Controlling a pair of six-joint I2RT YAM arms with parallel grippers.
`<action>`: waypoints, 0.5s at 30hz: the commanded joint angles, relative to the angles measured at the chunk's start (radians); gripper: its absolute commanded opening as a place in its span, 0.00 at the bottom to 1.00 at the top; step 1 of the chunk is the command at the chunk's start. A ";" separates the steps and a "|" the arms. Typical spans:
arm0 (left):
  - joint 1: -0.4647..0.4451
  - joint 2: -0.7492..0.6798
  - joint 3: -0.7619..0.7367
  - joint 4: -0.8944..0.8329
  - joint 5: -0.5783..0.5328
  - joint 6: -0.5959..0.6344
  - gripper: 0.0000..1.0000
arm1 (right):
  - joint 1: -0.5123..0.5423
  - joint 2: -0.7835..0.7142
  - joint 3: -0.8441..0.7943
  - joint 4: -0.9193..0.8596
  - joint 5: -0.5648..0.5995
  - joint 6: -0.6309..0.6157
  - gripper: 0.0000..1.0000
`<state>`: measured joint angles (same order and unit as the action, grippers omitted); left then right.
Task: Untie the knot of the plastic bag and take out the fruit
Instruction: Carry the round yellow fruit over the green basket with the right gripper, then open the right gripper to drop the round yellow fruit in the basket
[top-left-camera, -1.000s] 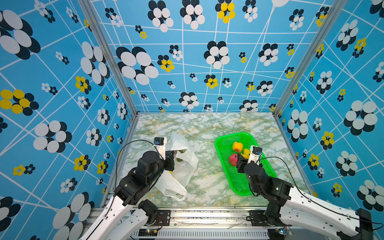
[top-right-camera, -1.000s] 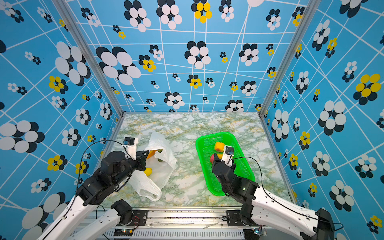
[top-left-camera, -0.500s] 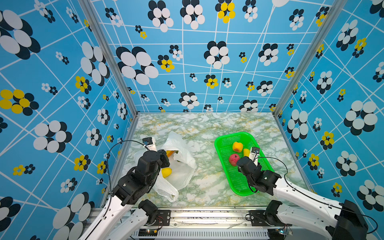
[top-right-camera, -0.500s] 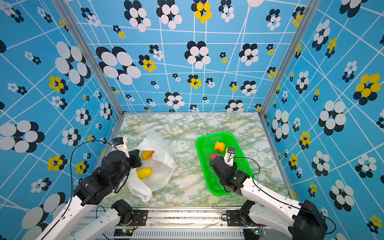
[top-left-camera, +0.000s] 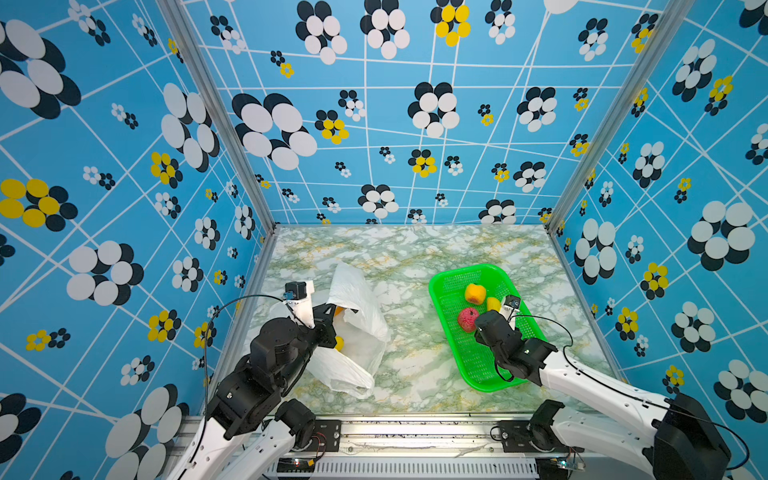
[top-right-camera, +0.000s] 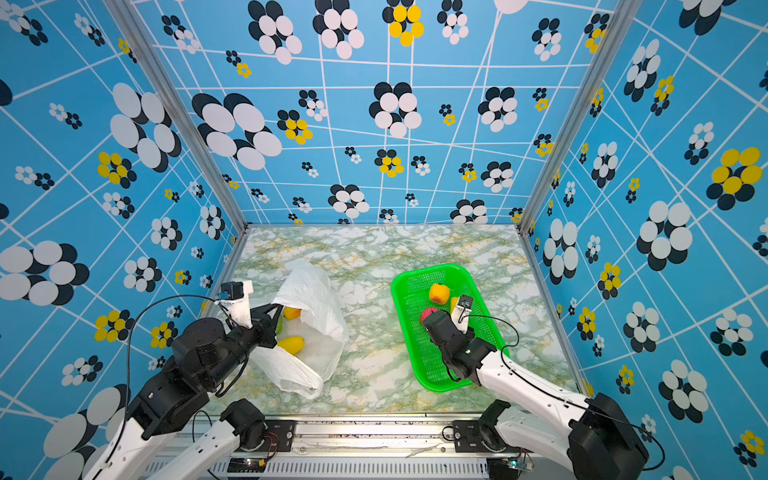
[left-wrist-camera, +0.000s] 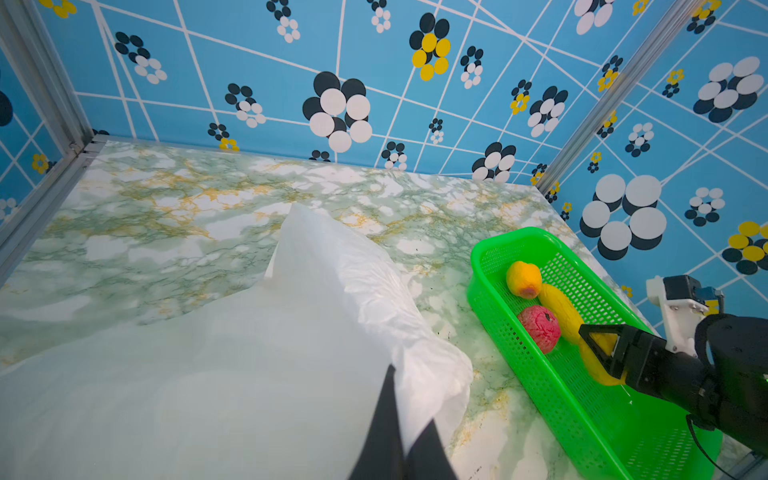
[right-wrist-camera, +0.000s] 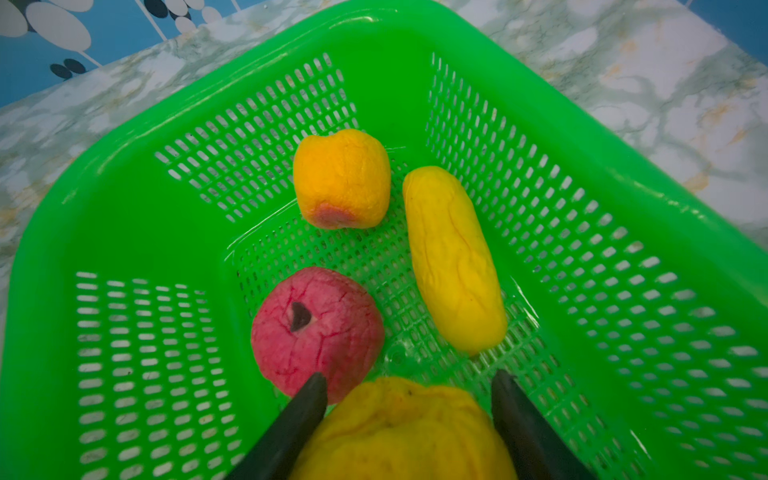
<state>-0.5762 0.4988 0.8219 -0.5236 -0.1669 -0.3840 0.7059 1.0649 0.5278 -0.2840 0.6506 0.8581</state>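
1. Plastic bag (top-left-camera: 357, 307), lower left of a top view: lying slack with its mouth gaping. No knot is visible, and fruit (top-right-camera: 291, 344) shows inside.
2. Green basket (top-left-camera: 451, 340), lower right: three fruits are already lying in it.
3. Left gripper (left-wrist-camera: 405, 411): closed, pinching the bag's edge. Risk: the thin film slips or tears under a pull, and the mouth collapses over the remaining fruit.
4. Right gripper (right-wrist-camera: 409, 374): low inside the basket, with a yellow fruit (right-wrist-camera: 399, 432) between its jaws. Cannot tell whether it is clamped or slack. Risk: the fruit clings to one finger and gets lifted back out.
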 joint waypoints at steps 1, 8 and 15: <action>0.004 0.019 0.024 0.008 0.056 0.045 0.00 | -0.005 0.012 -0.001 -0.002 0.000 0.009 0.78; 0.003 0.031 0.020 0.013 0.070 0.054 0.00 | -0.003 -0.047 0.026 -0.037 0.007 -0.029 0.88; 0.005 0.032 0.027 0.007 0.067 0.064 0.00 | 0.178 -0.230 0.003 0.087 0.051 -0.195 0.71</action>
<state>-0.5762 0.5339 0.8219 -0.5236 -0.1047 -0.3424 0.8032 0.8837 0.5282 -0.2794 0.6659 0.7765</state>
